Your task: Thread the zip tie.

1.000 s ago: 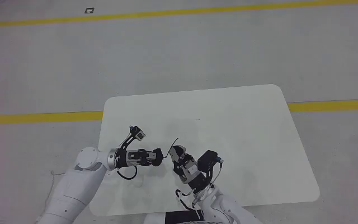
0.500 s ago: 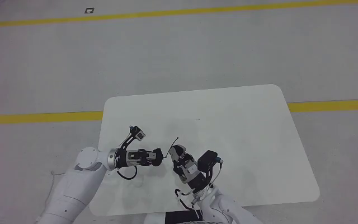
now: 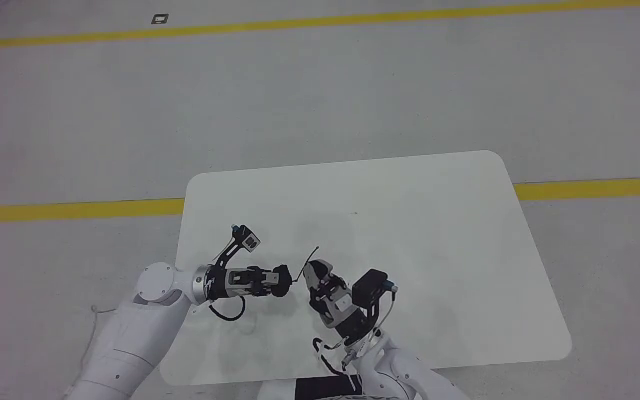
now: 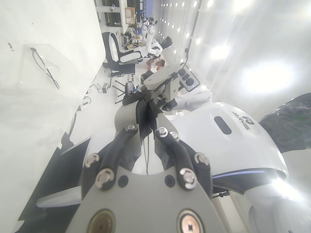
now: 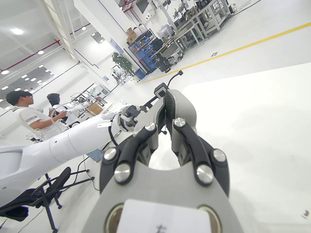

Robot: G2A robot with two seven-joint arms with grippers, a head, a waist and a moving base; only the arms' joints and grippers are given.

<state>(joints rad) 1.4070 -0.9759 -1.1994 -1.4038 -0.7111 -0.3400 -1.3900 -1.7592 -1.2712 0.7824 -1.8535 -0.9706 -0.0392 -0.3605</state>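
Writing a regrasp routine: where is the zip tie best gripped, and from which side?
Probably the zip tie on its bare curved stretch under the head, coming from beyond the right gripper, whose jaws are shut on the strap, leaving that arc free.

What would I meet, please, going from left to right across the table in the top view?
Left arm's wrist camera → left gripper → right gripper → right arm's wrist camera.

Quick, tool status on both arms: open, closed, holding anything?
Left tool: closed, apparently on the strap of the zip tie.
Right tool: closed on the zip tie, whose head end sticks out past the tips.
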